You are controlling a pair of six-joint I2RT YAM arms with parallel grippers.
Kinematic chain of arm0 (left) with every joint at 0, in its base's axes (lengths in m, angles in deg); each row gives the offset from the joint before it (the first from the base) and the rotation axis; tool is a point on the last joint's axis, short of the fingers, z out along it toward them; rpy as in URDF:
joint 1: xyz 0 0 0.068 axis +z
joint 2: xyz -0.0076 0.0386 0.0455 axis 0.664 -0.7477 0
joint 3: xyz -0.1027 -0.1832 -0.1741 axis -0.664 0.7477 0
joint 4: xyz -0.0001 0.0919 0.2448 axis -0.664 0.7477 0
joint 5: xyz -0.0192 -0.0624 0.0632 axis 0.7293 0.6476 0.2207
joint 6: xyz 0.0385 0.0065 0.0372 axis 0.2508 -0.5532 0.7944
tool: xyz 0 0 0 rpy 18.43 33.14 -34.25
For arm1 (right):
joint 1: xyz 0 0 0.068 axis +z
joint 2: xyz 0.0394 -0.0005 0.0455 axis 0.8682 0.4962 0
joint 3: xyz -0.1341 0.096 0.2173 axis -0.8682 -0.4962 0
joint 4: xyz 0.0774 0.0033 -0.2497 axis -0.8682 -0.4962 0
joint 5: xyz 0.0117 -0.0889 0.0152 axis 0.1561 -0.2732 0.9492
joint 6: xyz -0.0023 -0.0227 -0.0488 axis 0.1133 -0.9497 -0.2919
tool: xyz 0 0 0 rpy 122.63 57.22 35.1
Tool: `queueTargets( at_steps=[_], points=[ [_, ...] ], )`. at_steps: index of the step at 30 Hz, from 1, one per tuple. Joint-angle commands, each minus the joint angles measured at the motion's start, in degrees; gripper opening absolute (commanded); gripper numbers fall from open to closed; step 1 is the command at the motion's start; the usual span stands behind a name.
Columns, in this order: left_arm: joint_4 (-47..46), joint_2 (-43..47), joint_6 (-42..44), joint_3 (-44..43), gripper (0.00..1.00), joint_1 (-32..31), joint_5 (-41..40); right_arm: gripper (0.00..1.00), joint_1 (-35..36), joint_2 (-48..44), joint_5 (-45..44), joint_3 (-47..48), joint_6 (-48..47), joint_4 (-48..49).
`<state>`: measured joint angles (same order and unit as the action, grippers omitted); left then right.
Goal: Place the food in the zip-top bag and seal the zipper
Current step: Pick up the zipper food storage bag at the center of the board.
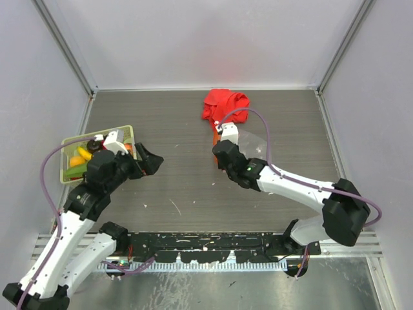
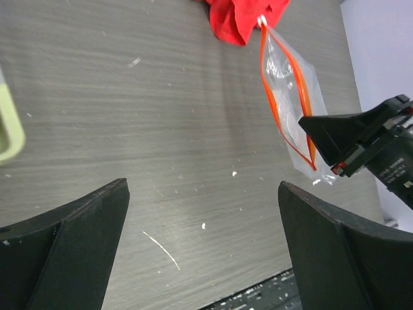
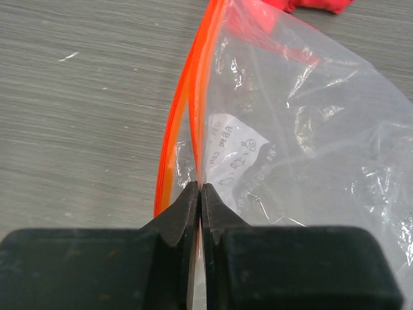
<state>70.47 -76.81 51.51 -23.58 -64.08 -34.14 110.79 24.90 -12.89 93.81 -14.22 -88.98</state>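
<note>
The food (image 1: pixel 82 155), a yellow banana with orange, green and dark pieces, lies in the pale green basket (image 1: pixel 122 130) at the left. The clear zip-top bag (image 1: pixel 253 146) hangs over mid-table in front of a red cloth. Its mouth gapes in the right wrist view, with the two halves of the red-orange zipper (image 3: pixel 192 97) apart. My right gripper (image 3: pixel 201 191) is shut on one lip of the bag (image 3: pixel 310 142) at the zipper, and the other lip bows out to the left. In the left wrist view the bag (image 2: pixel 292 81) hangs tilted from the right gripper (image 2: pixel 311 124). My left gripper (image 2: pixel 203 248) is open over bare table beside the basket, holding nothing.
A crumpled red cloth (image 1: pixel 224 105) lies at the back, touching the bag's far end. The basket's corner (image 2: pixel 8 132) shows at the left edge of the left wrist view. Grey walls close in the table on three sides. A black rail (image 1: pixel 206 245) runs along the near edge.
</note>
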Motion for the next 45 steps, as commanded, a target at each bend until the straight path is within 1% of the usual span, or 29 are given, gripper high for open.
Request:
queueTargets(
  at_steps=[1, 6, 11, 15, 19, 22, 23, 26, 30, 37, 45],
  points=[
    [-8.12, -3.22, -6.02, 1.59, 1.0, 0.25, 7.34, 0.11, 0.56, -5.16, 7.61, -3.38, -1.11, 10.51],
    [-14.18, -7.68, -10.77, 3.3, 0.99, 0.17, 13.24, 0.11, 0.88, -8.06, 14.46, -7.16, -2.39, 16.73],
    [-19.73, -12.99, -15.13, 4.76, 0.96, -0.47, 16.17, 0.12, 1.77, -10.37, 19.86, -10.59, -3.12, 23.38],
    [-25.42, -16.76, -19.11, 6.57, 0.94, -1.51, 16.08, 0.12, 2.26, -11.16, 24.17, -12.58, -3.46, 27.42],
    [-30.46, -20.16, -22.0, 7.99, 0.9, -2.88, 14.73, 0.12, 2.41, -11.64, 25.97, -13.84, -3.28, 29.94],
    [-32.22, -22.57, -22.66, 7.78, 0.88, -4.42, 12.99, 0.12, 2.54, -11.8, 26.41, -14.34, -3.28, 30.77],
    [-32.85, -23.3, -22.76, 7.71, 0.84, -4.9, 12.52, 0.12, 2.54, -11.94, 26.62, -14.46, -3.3, 31.07],
    [-33.97, -25.95, -22.82, 7.42, 0.79, -5.83, 11.0, 0.12, 2.54, -12.1, 27.19, -15.04, -3.13, 31.96],
    [-36.67, -28.99, -24.05, 7.7, 0.72, -6.21, 11.01, 0.12, 2.54, -11.66, 27.65, -15.22, -2.89, 32.51],
    [-38.88, -33.35, -24.63, 6.31, 0.63, -7.64, 10.57, 0.13, 2.63, -10.19, 29.06, -15.54, -2.33, 34.18],
    [-41.01, -36.43, -25.67, 6.26, 0.48, -9.85, 9.86, 0.13, 2.63, -9.47, 29.42, -15.3, -2.14, 34.16]
  ],
)
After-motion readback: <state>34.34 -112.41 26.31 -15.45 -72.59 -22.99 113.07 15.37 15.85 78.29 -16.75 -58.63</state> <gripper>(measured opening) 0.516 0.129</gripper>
